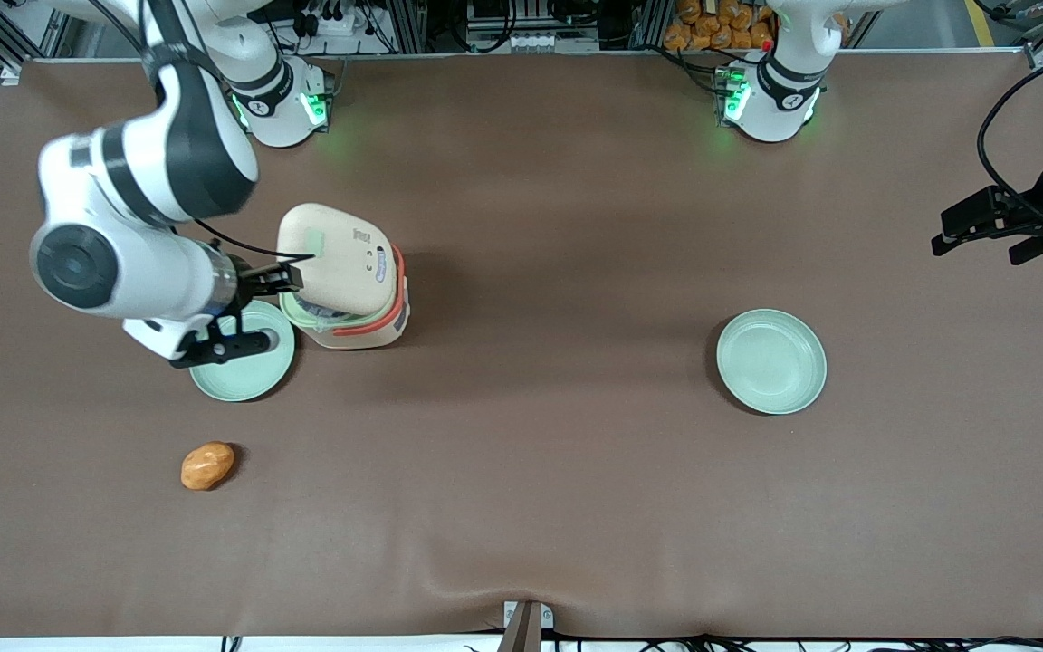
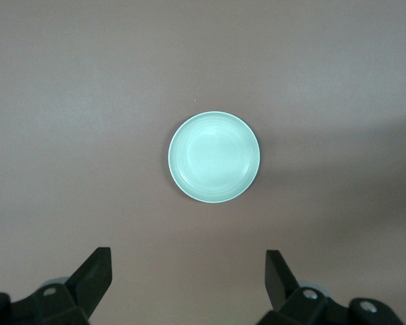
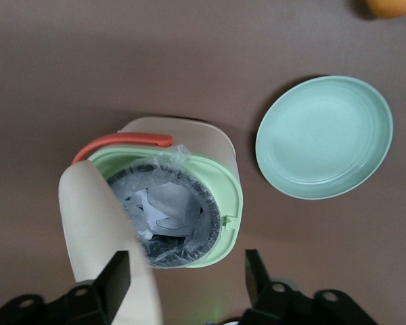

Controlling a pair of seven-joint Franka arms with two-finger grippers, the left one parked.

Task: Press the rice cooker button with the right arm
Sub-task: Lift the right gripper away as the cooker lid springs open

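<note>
The beige rice cooker [image 1: 368,328] stands on the brown table with its lid [image 1: 336,258] swung up and open. The pale green button [image 1: 313,242] shows on the lid's outer face. The coral handle band [image 1: 386,317] runs round the body. My right arm's gripper [image 1: 274,306] is open beside the cooker, one finger [image 1: 289,270] at the raised lid's edge, the other above a green plate. In the right wrist view the gripper [image 3: 187,271] is open over the cooker's green rim [image 3: 227,189]; the pot [image 3: 166,213] holds crumpled plastic. The button is hidden there.
A pale green plate [image 1: 245,362] lies beside the cooker under my gripper; it also shows in the right wrist view [image 3: 325,135]. An orange bread-like lump [image 1: 207,465] lies nearer the front camera. A second green plate [image 1: 771,360] lies toward the parked arm's end.
</note>
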